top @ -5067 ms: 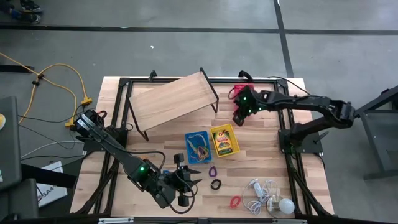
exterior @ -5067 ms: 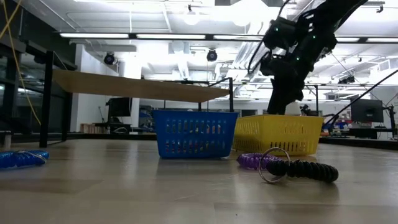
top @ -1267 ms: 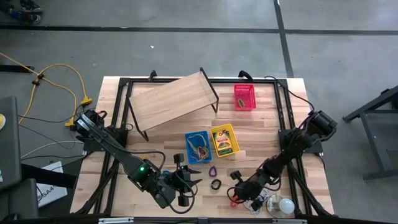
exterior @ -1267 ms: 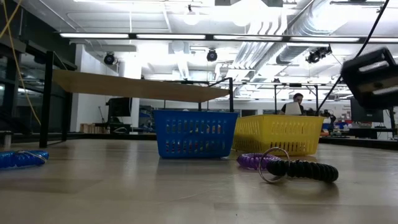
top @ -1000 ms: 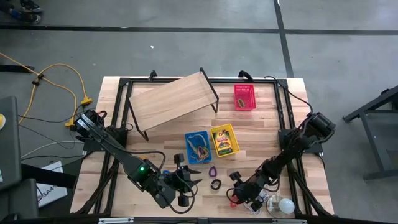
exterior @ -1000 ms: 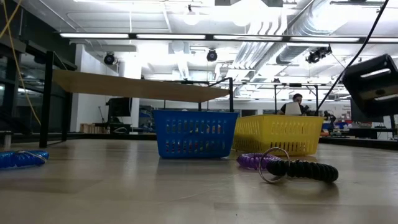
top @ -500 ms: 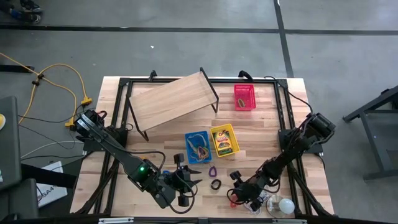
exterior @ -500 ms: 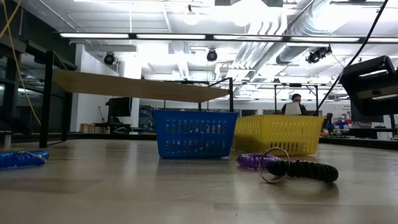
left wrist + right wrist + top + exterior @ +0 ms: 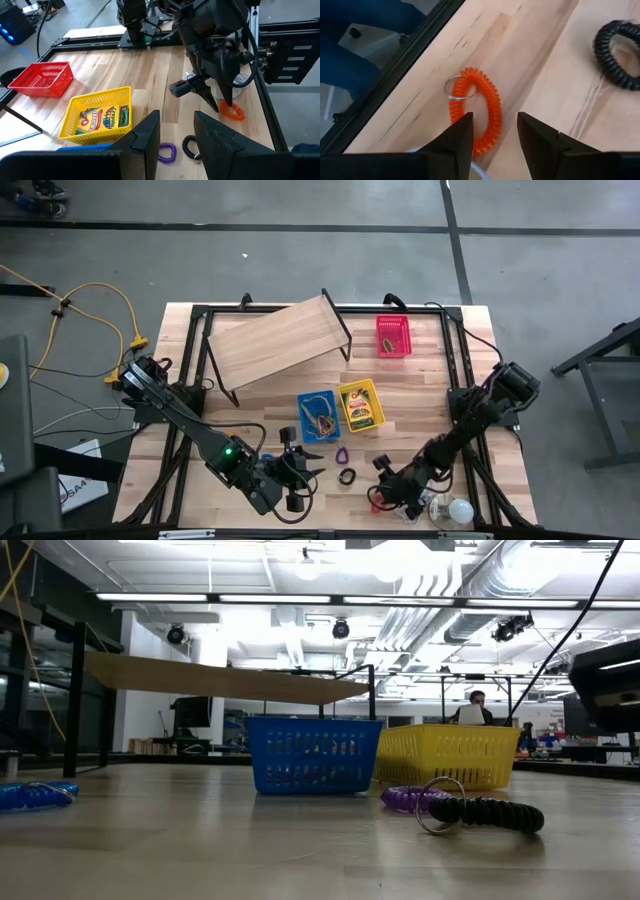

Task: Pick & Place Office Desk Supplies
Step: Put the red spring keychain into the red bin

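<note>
The right gripper (image 9: 212, 100) hangs low over the near right part of the table, fingers parted and pointing down, holding nothing; its fingertips (image 9: 462, 137) straddle one orange-red coiled loop (image 9: 477, 117), which lies flat on the wood with a thin metal ring at one end, its long axis running at a steep slant to the table's near edge in the high view (image 9: 377, 502); whether the tips touch it cannot be told. The right arm (image 9: 460, 430) stretches from its base at the right edge down toward the near side. Just beside lies one black coiled loop (image 9: 347, 476), then one purple loop (image 9: 340, 455); one blue loop (image 9: 35, 795) shows far off in the low view. Three baskets: one yellow basket (image 9: 360, 405) holding a crayon box (image 9: 102, 118) lying lengthwise, touching one blue basket (image 9: 317, 416); one red basket (image 9: 393, 336) well apart at the far side. The left gripper (image 9: 300, 470) waits near the table's near edge, fingers apart, empty.
</note>
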{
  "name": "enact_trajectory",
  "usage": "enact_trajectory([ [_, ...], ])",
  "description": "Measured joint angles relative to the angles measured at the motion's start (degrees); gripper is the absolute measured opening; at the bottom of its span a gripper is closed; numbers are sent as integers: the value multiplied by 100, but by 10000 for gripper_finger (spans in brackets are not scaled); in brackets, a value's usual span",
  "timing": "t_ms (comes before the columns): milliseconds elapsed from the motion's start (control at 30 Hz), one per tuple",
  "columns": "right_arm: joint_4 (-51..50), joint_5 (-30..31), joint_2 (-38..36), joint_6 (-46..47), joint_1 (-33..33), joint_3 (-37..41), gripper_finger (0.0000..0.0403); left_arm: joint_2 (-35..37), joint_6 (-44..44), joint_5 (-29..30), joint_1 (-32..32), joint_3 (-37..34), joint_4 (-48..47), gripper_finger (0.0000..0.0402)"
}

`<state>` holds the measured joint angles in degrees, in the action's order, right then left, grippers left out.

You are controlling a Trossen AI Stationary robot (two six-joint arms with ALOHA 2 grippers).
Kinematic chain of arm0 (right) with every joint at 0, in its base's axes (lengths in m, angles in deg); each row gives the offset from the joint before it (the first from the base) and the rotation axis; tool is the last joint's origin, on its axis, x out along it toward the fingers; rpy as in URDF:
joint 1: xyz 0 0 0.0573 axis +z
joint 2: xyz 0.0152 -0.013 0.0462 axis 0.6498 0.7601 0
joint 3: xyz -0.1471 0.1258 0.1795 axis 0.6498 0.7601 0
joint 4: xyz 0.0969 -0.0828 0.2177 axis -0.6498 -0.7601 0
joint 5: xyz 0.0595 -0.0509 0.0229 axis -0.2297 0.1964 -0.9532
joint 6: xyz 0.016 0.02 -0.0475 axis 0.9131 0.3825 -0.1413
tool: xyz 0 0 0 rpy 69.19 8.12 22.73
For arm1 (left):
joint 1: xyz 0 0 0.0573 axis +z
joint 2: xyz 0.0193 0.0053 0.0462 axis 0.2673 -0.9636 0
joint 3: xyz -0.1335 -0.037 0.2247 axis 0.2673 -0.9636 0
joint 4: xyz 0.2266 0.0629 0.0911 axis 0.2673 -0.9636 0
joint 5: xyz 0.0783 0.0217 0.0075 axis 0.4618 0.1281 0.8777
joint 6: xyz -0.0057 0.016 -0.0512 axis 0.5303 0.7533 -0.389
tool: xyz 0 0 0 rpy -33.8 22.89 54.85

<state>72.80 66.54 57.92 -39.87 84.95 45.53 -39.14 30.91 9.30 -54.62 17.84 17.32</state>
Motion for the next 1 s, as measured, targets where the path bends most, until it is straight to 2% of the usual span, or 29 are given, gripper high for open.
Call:
enact_trajectory([
  [633,-187,-3,-2,169,-28,0,138,0,-1,-2,0,0,-1,113],
  [1000,-199,15,-2,153,-28,0,80,0,0,-2,0,0,-2,113],
])
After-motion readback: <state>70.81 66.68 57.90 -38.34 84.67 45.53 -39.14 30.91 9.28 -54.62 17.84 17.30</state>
